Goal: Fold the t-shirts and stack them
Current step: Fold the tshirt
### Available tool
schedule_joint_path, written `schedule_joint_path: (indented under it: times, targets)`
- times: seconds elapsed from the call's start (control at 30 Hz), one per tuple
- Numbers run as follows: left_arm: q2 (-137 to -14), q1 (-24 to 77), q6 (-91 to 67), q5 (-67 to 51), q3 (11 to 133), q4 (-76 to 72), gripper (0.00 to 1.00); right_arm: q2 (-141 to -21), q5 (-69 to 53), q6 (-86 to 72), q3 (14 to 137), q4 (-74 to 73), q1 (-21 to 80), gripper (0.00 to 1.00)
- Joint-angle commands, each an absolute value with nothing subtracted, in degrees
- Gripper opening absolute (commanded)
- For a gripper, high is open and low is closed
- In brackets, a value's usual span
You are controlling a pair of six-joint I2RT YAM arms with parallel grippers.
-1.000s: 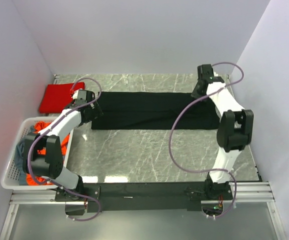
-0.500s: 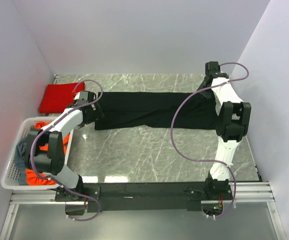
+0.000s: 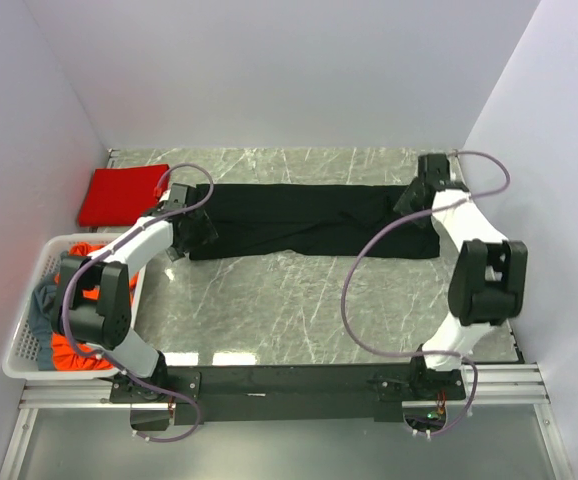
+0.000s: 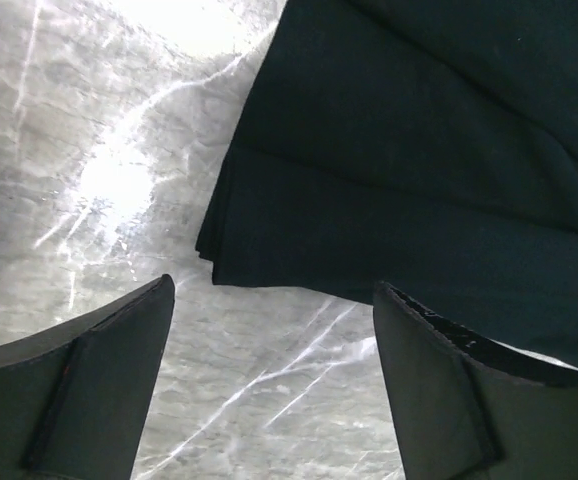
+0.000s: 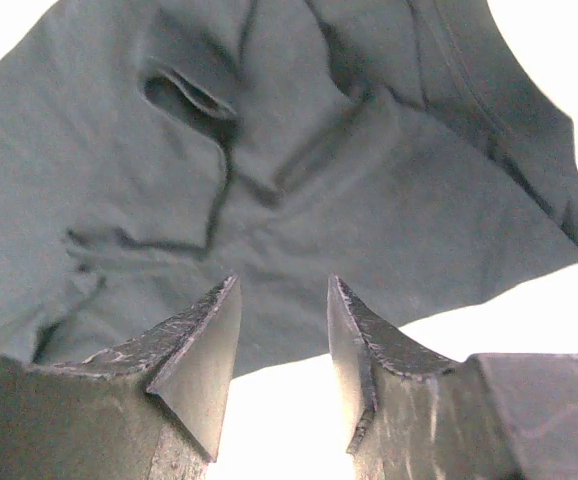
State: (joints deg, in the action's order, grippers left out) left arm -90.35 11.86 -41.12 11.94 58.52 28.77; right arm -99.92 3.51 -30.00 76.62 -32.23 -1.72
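Lying across the far table (image 3: pixel 299 300), seen from overhead, the black t-shirt (image 3: pixel 299 220) is a long folded strip, with the left gripper (image 3: pixel 197 232) and right gripper (image 3: pixel 416 195) at its ends. Left wrist: fingers (image 4: pixel 89 390) spread wide, empty, beside the folded edge. Right wrist: fingers (image 5: pixel 194 360) half parted, apparently gripping nothing.

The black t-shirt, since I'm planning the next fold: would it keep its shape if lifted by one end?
Probably not: the black t-shirt lies flat in soft layers with creases, so it would likely droop and unfold. Its long strip shape suggests the far end would drag along the table.
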Motion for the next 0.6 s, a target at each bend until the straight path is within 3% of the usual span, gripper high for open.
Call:
schedule_joint_path:
  times: [0.0, 0.3, 0.57]
  targets:
    - [-91.05, 12.04, -44.12, 11.07, 60.82, 28.83, 0.85, -94.93, 2.29, -29.62, 68.06, -25.50, -4.64, 0.47]
    - [-98.43, 9.94, -44.47, 12.66, 64.95, 31.37, 0.77, -97.82, -3.34, -30.23, 59.24, -18.19, -13.44, 0.42]
    - [-97.65, 7.56, -43.68, 13.19, 63.98, 32.69, 0.75, -98.70, -0.44, -31.64, 56.43, -19.24, -21.18, 0.42]
